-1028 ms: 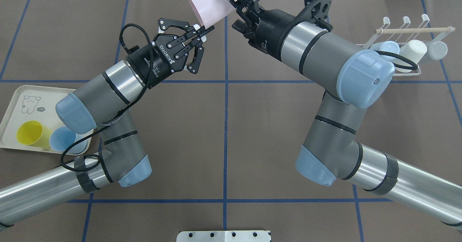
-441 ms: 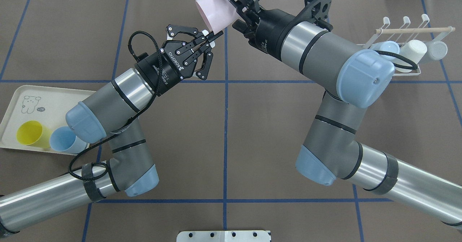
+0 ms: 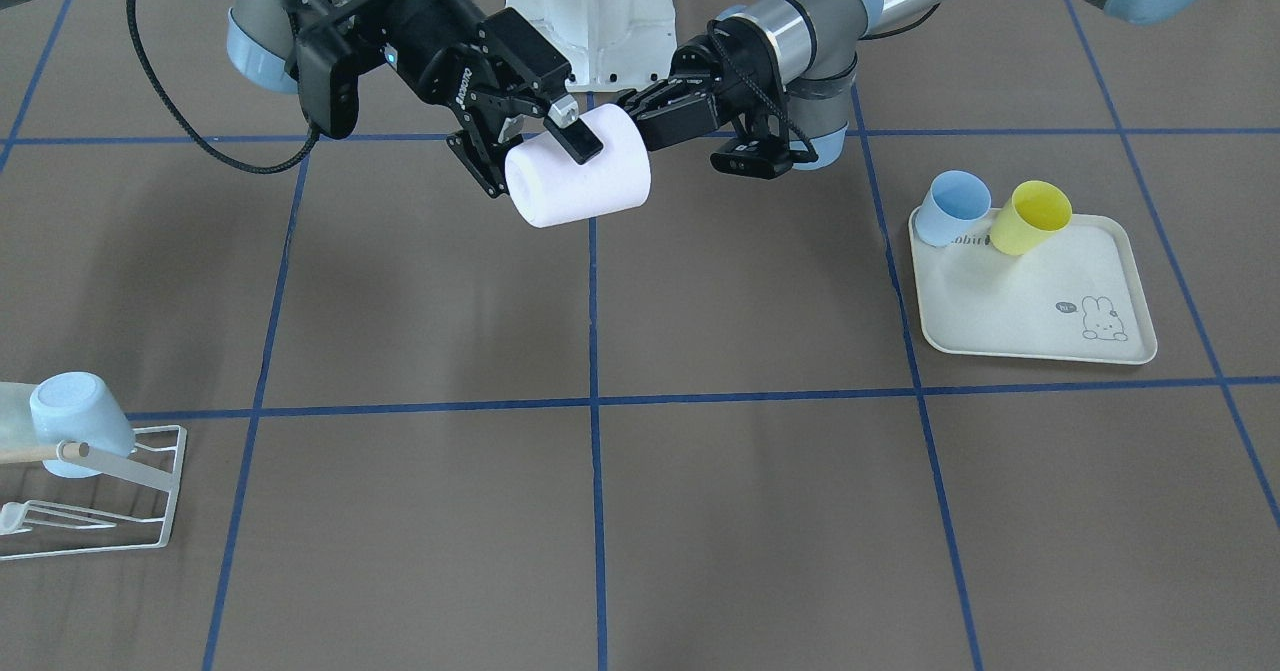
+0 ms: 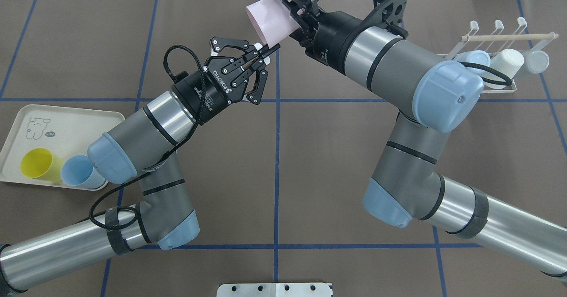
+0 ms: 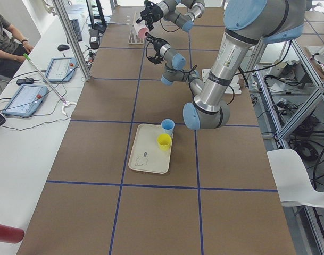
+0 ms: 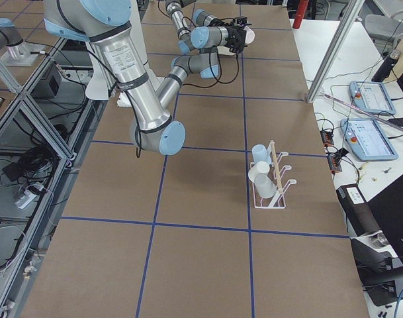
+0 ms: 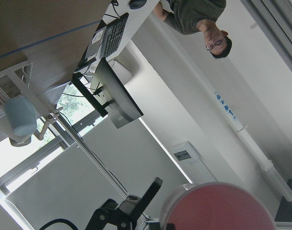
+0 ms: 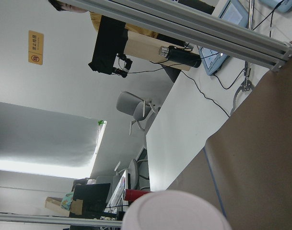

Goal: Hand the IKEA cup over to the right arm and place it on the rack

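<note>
Cup (image 4: pixel 271 21) on its side between both claws, right claw (image 4: pixel 296 13) around it, left claw (image 4: pixel 266 51) pinching its rim.

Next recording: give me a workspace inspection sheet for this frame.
Surface: brown table with blue grid tape.
Job's things: pink cup in mid-air between both grippers; rack holds a light blue cup, a white cup and a grey cup.
Clutter: rabbit-print tray with yellow cup and blue cup at one end.
Grippers: left gripper pinches the pink cup's wall; right gripper straddles its body, clamping unclear.
Cables: black cable looped at the left wrist.
Surroundings: seated person and tablets at a side desk.
</note>
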Controlling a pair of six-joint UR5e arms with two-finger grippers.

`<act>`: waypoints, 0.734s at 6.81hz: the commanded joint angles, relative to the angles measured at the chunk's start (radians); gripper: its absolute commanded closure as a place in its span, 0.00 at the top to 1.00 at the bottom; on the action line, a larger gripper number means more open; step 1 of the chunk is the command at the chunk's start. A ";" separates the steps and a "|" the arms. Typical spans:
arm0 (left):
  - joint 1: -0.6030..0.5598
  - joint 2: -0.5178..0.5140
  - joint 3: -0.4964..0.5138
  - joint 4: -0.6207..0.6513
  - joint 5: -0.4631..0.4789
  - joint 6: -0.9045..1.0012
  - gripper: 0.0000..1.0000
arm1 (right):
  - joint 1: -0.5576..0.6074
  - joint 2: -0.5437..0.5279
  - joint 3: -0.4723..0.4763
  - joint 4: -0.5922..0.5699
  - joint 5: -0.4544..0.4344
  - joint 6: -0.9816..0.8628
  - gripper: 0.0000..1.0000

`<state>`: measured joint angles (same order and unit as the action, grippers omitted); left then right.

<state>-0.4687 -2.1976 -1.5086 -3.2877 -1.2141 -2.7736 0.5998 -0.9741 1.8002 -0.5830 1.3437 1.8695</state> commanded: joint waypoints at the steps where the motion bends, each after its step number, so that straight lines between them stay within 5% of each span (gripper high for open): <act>1: 0.018 -0.005 -0.001 -0.001 0.018 0.002 0.00 | 0.000 0.000 -0.004 0.000 0.000 -0.001 0.98; 2: 0.021 -0.004 -0.001 -0.003 0.018 0.002 0.00 | 0.000 0.000 -0.005 0.003 0.000 0.000 0.81; 3: 0.022 -0.005 -0.001 -0.009 0.018 0.002 0.00 | 0.000 0.000 -0.008 0.005 0.000 0.025 0.01; 4: 0.022 -0.004 -0.001 -0.009 0.016 0.002 0.66 | 0.002 0.000 -0.010 0.012 0.003 0.025 0.00; 5: 0.022 -0.004 -0.015 -0.007 0.015 0.003 1.00 | 0.002 -0.001 -0.028 0.056 0.003 0.027 0.00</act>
<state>-0.4467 -2.2016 -1.5134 -3.2954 -1.1980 -2.7714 0.6008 -0.9742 1.7864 -0.5614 1.3458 1.8923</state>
